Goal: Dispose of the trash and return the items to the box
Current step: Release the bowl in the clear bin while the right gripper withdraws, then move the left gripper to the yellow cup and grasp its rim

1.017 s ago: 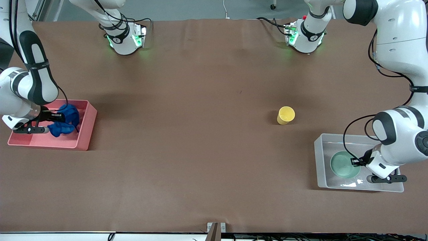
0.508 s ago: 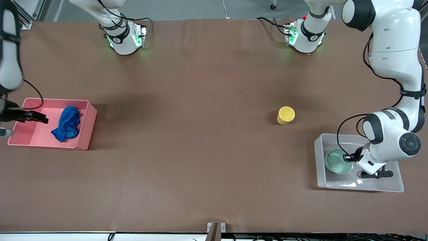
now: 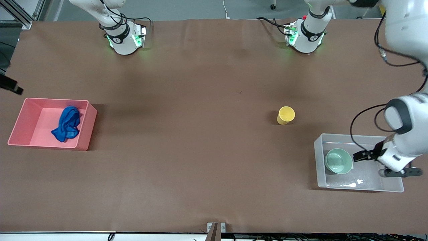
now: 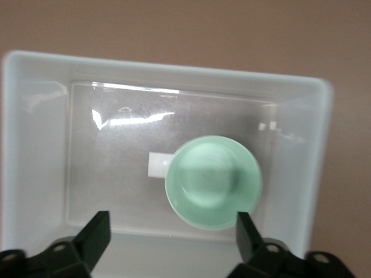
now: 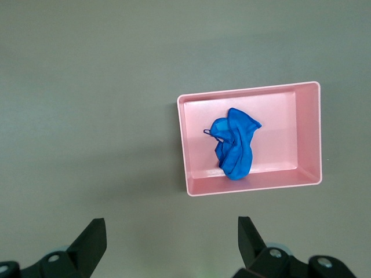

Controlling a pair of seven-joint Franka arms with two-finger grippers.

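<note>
The blue wad of trash [image 3: 66, 124] lies in the pink bin [image 3: 83, 142]; it also shows in the right wrist view [image 5: 235, 145]. The mint-green bowl [image 3: 338, 161] sits upright in the clear box [image 3: 320, 160], beside the white label [image 4: 156, 165]. The yellow cup [image 3: 286, 115] stands on the table, farther from the front camera than the box. My left gripper [image 3: 381, 164] is open and empty over the box, beside the bowl [image 4: 213, 180]. My right gripper [image 5: 171, 231] is open and empty, high above the table near the pink bin [image 5: 249, 188]; one finger [image 3: 11, 87] shows in the front view.
The brown table cloth [image 3: 200, 134] covers the whole table. The two arm bases [image 3: 125, 36] [image 3: 304, 35] stand along the table's edge farthest from the front camera. The pink bin is at the right arm's end, the clear box at the left arm's end.
My right gripper has let go of the blue wad and risen away from the pink bin. My left gripper has let go of the bowl and drawn back from it, over the box.
</note>
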